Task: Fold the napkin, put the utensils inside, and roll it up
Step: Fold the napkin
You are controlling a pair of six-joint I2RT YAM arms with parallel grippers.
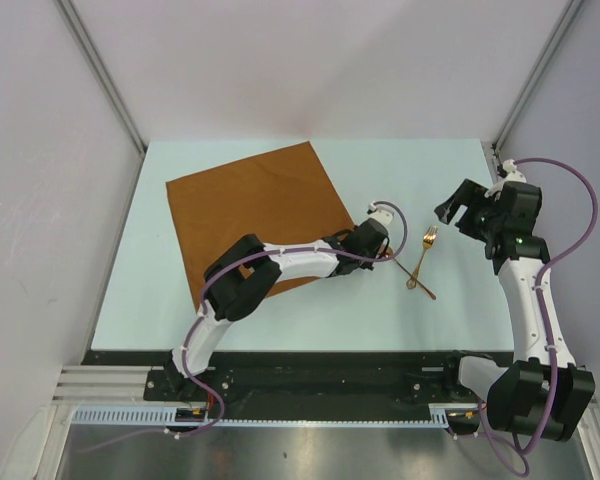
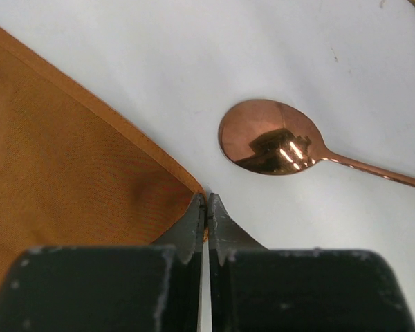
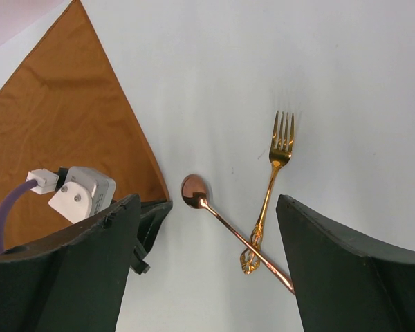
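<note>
The rust-orange napkin [image 1: 255,205] lies flat and unfolded on the table, turned slightly askew. My left gripper [image 1: 382,249] is shut on its lower right corner, low at the table; the wrist view shows the closed tips [image 2: 207,200] pinching the cloth's point [image 2: 69,173]. A copper spoon [image 1: 416,281] lies just right of that corner, its bowl [image 2: 270,138] close to the tips. A gold fork [image 1: 423,256] lies crossed under the spoon's handle. My right gripper [image 1: 458,212] is open and empty, held above the utensils; its view shows spoon [image 3: 228,228], fork [image 3: 271,187] and napkin [image 3: 62,117].
The pale table [image 1: 280,320] is walled by white panels with metal posts at the back corners. Its black front rail [image 1: 300,358] runs along the near edge. The left arm stretches across the napkin's lower edge.
</note>
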